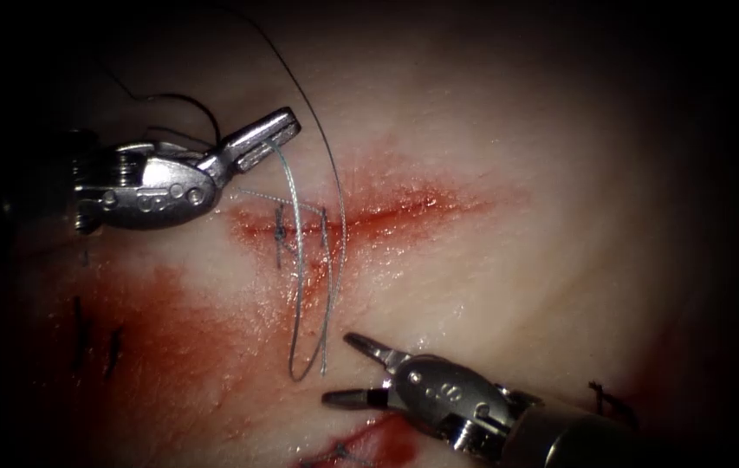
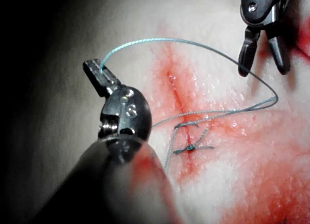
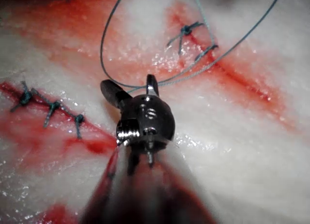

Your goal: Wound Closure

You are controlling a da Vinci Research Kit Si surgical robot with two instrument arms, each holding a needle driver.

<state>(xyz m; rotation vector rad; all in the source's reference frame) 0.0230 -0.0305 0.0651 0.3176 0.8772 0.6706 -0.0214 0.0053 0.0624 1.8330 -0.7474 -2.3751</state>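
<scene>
Left tool [image 1: 269,137]: jaws together, clamped on the thread [image 1: 298,260] right at the tips, at about 10 o'clock from the cut [image 1: 360,217]. Same grip seen in left wrist view, left tool [image 2: 97,71] pinching thread end [image 2: 160,40] as it arcs away.

Right tool [image 1: 356,368]: jaws apart, holding nothing, sitting at 6 o'clock from the cut, just beside the low end of the thread loop. Also seen open in left wrist view [image 2: 264,56] and in right wrist view [image 3: 133,90], thread passing close behind the tips without being gripped.

Thread: runs from left jaws down across the cut, makes a long narrow loop toward 6 o'clock, comes back up and crosses the cut again, then trails off dark toward 12 o'clock. Enters the tissue [image 1: 516,286] at the left end of the cut, next to a tied stitch [image 1: 279,232] with short cut ends.

Needle: can be made out in endoscope view at upper left, partly behind the left tool; not held by either tool.

Red fluid [image 1: 170,347] spread at 7 o'clock from the cut. Older stitches [image 3: 51,107] on a second cut near the right tool.

Risks, as judgement: loop slack and lying loose, so could snag on open right jaws or tangle on the tied stitch. Grip at very tips of left jaws, so thread might slip out under pull. Hard pull could tear thread through the soft cut edge.
</scene>
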